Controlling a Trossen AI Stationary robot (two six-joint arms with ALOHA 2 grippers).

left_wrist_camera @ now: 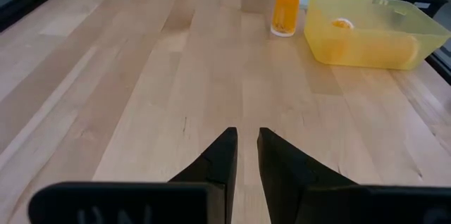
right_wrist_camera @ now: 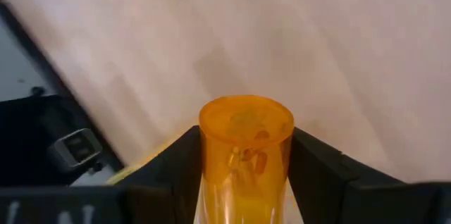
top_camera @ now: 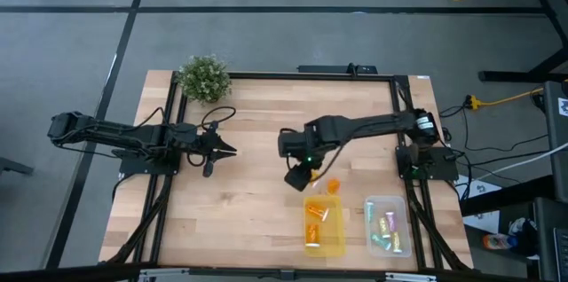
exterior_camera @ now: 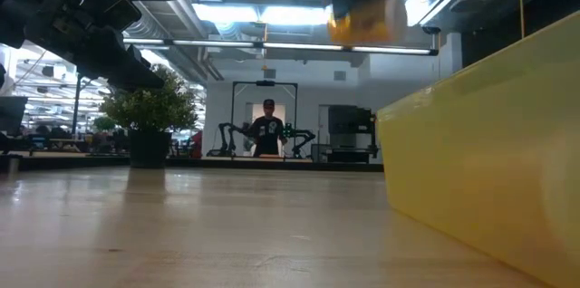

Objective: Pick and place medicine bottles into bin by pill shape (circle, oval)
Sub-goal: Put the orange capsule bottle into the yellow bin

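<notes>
My right gripper (top_camera: pixel 300 176) hangs above the table, just beyond the yellow bin's far edge, shut on a translucent orange medicine bottle (right_wrist_camera: pixel 245 152) with pills inside. The bottle also shows high up in the low view (exterior_camera: pixel 366 17). A second orange bottle (top_camera: pixel 334 186) stands on its white end on the table by the yellow bin's far edge; it shows in the left wrist view too (left_wrist_camera: pixel 285 13). Orange bottles lie in the yellow bin, and pale bottles with coloured caps (top_camera: pixel 387 225) lie in the clear bin (top_camera: pixel 401 204). My left gripper (top_camera: pixel 229 151) is shut and empty over the table's left half. My right gripper pinches the orange bottle's round wall (right_wrist_camera: pixel 211 155) between its two fingers (right_wrist_camera: pixel 318 171), one on each side. The bottle lies across the fingers, its flat round end (right_wrist_camera: pixel 245 117) pointing sideways. It is lifted clear of the table.
A leafy green plant (top_camera: pixel 204 78) stands at the table's far left. The yellow bin (left_wrist_camera: pixel 373 30) and the clear bin stand side by side at the near right. Bare wood lies between the two arms. A person (exterior_camera: pixel 268 129) stands in the room beyond the table.
</notes>
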